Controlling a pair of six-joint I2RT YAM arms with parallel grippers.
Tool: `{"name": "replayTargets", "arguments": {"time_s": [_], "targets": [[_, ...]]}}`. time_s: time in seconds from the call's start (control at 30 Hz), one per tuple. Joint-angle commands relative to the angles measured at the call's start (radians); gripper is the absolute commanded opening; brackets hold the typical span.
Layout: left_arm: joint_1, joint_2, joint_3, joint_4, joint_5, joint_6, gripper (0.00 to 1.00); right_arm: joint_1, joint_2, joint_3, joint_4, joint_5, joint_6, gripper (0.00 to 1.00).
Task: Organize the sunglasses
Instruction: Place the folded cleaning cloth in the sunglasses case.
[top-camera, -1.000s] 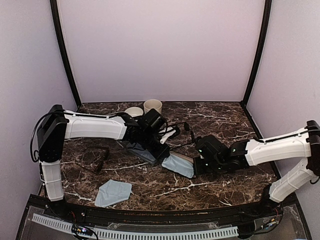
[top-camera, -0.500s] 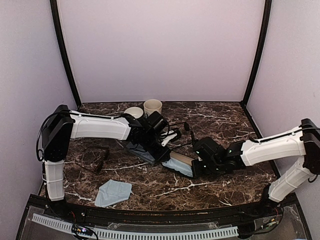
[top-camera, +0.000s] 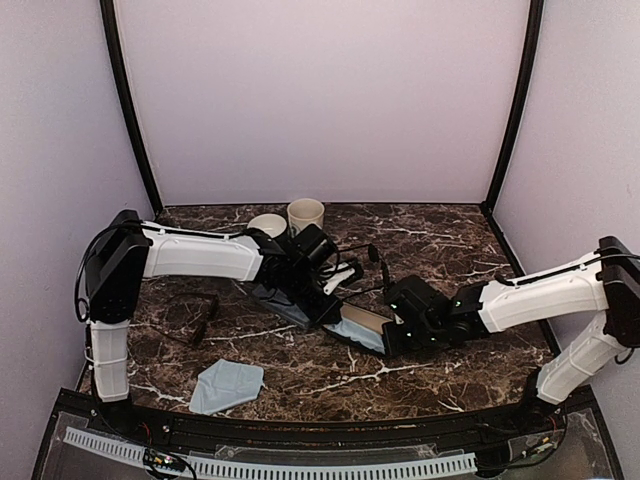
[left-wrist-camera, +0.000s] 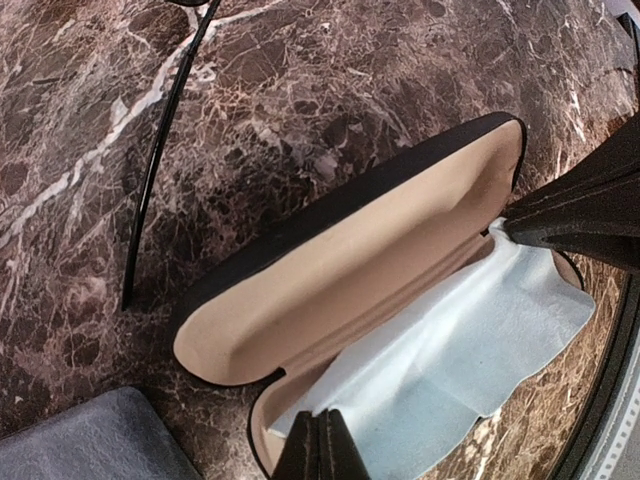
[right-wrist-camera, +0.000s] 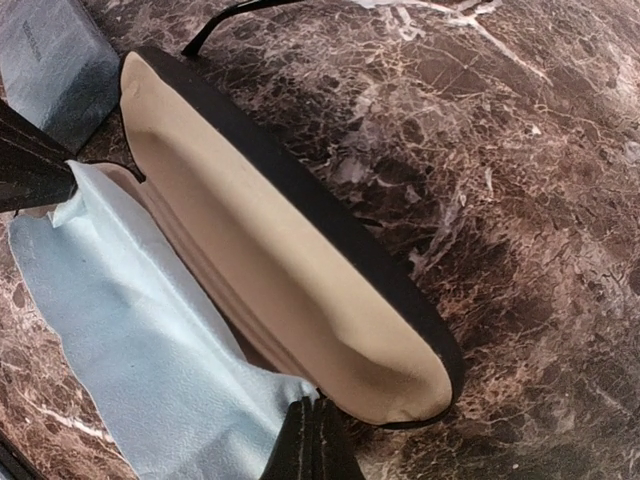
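The thin black wire-framed sunglasses (top-camera: 357, 266) lie behind the open black oval case (top-camera: 362, 326); one slim arm shows in the left wrist view (left-wrist-camera: 160, 160) and the right wrist view (right-wrist-camera: 232, 13). The dark brownish sunglasses (top-camera: 196, 318) lie at the left. The case has a tan lining (left-wrist-camera: 350, 270) and a pale blue cloth (left-wrist-camera: 470, 350) lies in it. My left gripper (left-wrist-camera: 322, 447) is shut on one corner of the cloth. My right gripper (right-wrist-camera: 315, 437) is shut on the opposite corner of the cloth (right-wrist-camera: 150, 330).
A grey-blue hard case (top-camera: 278, 298) lies under my left arm, close to the oval case. A second pale blue cloth (top-camera: 226, 385) lies near the front left. Two cream cups (top-camera: 305, 212) stand at the back. The walls enclose the table.
My right gripper has moved a little down toward the case. The cloth has come down into the case, and the tan lining now shows above it. The left arm has barely moved.
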Motion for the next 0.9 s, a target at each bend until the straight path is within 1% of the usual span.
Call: {"name": "replayTargets", "arguments": {"time_s": [0.0, 0.33, 0.43, 0.57, 0.87], "targets": [[0.006, 0.003, 0.014, -0.016, 0.021, 0.002, 0.00, -0.009, 0.015, 0.007, 0.011, -0.002, -0.011, 0.00], [0.006, 0.004, 0.017, -0.031, 0.022, -0.002, 0.00, -0.009, 0.025, 0.011, 0.012, -0.017, -0.020, 0.00], [0.006, 0.003, 0.017, -0.036, 0.023, -0.002, 0.02, -0.009, 0.027, 0.015, 0.011, -0.021, -0.023, 0.00], [0.006, 0.004, 0.017, -0.041, 0.023, -0.002, 0.05, -0.009, 0.030, 0.024, 0.006, -0.025, -0.028, 0.00], [0.006, 0.004, 0.033, -0.043, 0.017, 0.001, 0.15, -0.009, 0.008, 0.035, -0.027, -0.003, -0.029, 0.05]]}}
